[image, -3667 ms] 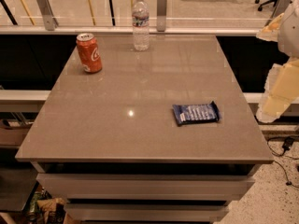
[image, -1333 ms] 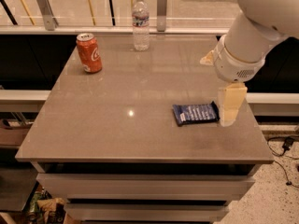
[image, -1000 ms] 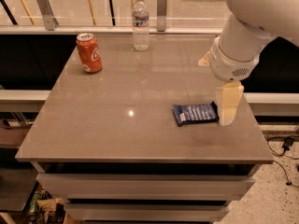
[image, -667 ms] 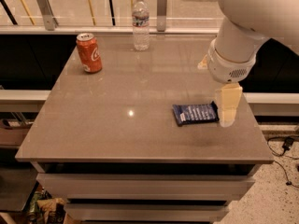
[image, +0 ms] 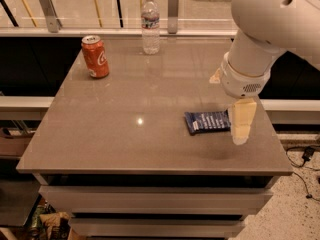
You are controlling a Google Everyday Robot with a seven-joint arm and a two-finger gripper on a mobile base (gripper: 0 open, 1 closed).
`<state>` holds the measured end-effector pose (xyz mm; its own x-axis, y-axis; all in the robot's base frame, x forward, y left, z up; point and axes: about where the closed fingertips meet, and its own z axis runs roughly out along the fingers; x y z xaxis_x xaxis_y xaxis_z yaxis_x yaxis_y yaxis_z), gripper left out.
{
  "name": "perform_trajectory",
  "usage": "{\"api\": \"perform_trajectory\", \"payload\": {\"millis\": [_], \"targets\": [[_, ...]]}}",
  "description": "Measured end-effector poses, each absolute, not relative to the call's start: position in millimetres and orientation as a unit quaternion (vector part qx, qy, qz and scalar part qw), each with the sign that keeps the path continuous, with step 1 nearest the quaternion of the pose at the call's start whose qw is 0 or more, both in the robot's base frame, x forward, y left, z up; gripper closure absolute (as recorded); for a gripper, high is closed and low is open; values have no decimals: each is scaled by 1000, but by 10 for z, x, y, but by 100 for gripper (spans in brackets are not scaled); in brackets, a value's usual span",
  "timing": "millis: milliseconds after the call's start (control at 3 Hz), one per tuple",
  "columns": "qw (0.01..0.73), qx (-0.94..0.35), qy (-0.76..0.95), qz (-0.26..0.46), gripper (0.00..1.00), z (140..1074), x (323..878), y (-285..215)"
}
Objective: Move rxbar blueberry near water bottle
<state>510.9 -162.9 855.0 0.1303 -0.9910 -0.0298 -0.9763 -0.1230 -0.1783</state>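
Observation:
The rxbar blueberry (image: 207,121) is a dark blue wrapper with white lettering, lying flat on the right part of the grey table (image: 150,114). The water bottle (image: 150,24) is clear with a white cap and stands upright at the table's far edge, near the middle. My gripper (image: 241,126) hangs from the large white arm (image: 260,34) at the right and reaches down just past the bar's right end, covering that end. It is far from the bottle.
An orange soda can (image: 95,57) stands upright at the far left of the table. A glass railing with metal posts (image: 172,4) runs behind the table. The table's right edge lies just beyond the gripper. Drawers sit below the front edge.
The arm came in from the right edge and lowered over the bar's right end, then edged slightly left. The bar, bottle and can have not moved.

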Motion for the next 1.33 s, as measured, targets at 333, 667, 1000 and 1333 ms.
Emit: {"api": "perform_trajectory", "payload": {"millis": [333, 667, 1000, 1333], "targets": [[84, -754, 651, -37, 0, 8506, 5076, -1547], [80, -760, 645, -24, 0, 8432, 5036, -1475], [73, -764, 640, -14, 0, 8365, 5005, -1425], [71, -766, 639, -10, 0, 8337, 5000, -1405]]}}
